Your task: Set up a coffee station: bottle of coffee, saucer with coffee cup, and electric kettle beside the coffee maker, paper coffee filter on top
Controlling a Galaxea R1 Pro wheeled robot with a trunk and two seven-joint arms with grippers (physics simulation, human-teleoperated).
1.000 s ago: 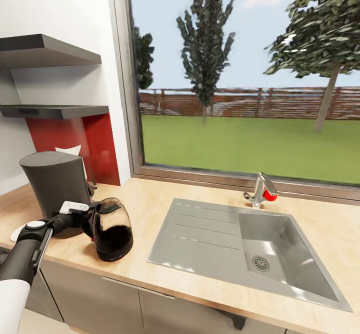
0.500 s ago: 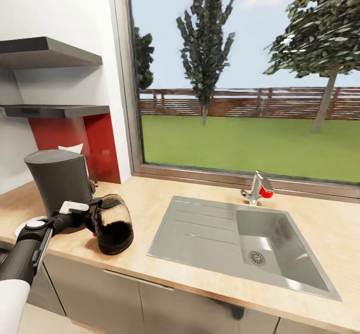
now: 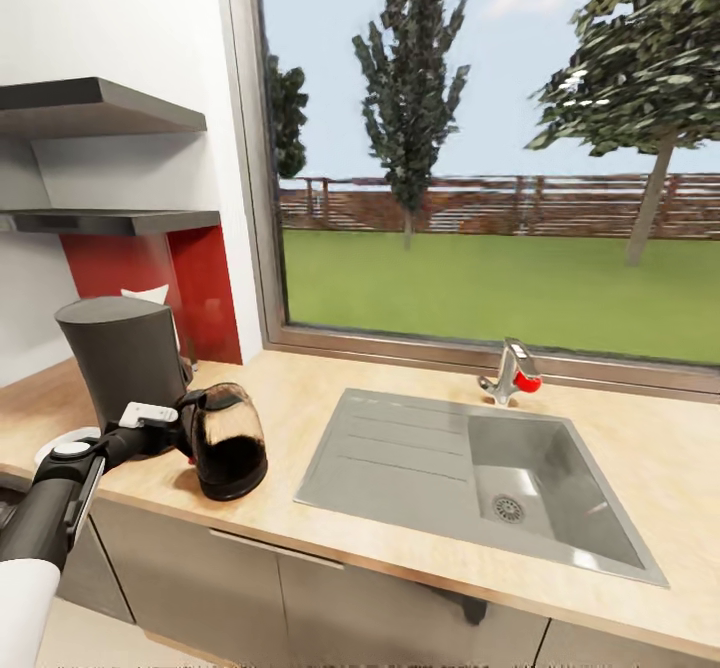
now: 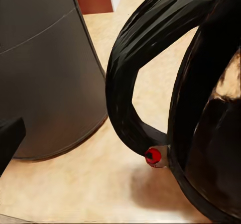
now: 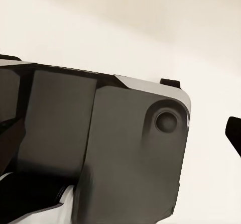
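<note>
While the left tool (image 3: 183,435) is open at its handle, the electric kettle (image 3: 228,443) stands beside the coffee maker (image 3: 122,360).

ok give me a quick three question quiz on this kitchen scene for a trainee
1. True or false: the electric kettle stands on the kitchen countertop beside the coffee maker.
2. Which lies to the kettle's right in the head view: A) sink B) stove C) fridge?
3. Fill in: the left end effector is at the kettle's ____.

Key: 1 true; 2 A; 3 handle.
</note>
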